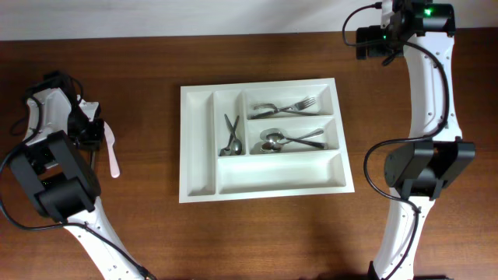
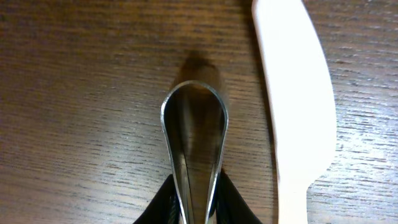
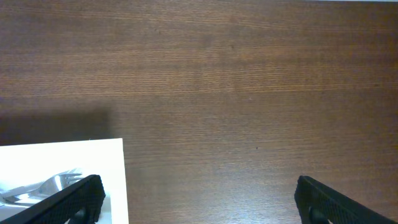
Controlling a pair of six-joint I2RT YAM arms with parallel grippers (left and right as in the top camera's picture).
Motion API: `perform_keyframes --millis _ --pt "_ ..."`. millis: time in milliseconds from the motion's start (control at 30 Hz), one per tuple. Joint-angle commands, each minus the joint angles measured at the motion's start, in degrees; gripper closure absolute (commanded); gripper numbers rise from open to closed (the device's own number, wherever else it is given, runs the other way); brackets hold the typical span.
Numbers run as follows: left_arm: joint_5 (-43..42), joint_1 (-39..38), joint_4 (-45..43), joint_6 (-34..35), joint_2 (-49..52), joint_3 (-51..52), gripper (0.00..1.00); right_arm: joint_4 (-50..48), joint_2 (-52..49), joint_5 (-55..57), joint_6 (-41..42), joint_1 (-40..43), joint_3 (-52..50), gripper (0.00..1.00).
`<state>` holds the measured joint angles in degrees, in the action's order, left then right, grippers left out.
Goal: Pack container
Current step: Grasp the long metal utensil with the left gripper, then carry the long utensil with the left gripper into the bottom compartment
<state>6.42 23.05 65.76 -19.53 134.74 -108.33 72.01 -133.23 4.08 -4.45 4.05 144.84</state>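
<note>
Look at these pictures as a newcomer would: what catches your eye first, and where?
The white container sits mid-table on dark wood, metal cutlery already in three compartments. At the left, the left hand grips a metal spoon, a white plastic knife lying beside it. The right hand hangs open just beyond the container's far right corner.
</note>
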Motion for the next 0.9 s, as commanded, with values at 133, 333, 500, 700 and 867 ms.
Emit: perform_keyframes --millis 133,333,500,700,867 --pt "1.5 0.2 5.0 1.3 0.9 -9.1 0.98 0.0 0.8 0.7 0.7 0.2 0.6 0.01" --pt "-2.3 -1.3 12.0 3.8 0.9 -22.5 0.98 0.0 0.8 0.7 0.7 0.2 0.6 0.01" --pt "-10.8 -5.7 17.4 3.2 0.9 -33.0 0.98 0.0 0.8 0.7 0.7 0.2 0.6 0.01" --pt "-13.1 -15.8 21.1 2.7 0.8 -41.7 0.98 0.0 0.8 0.7 0.7 0.2 0.6 0.01" --pt "-13.4 -27.0 22.2 1.6 0.8 -44.6 0.98 0.0 0.8 0.7 0.7 0.2 0.6 0.01"
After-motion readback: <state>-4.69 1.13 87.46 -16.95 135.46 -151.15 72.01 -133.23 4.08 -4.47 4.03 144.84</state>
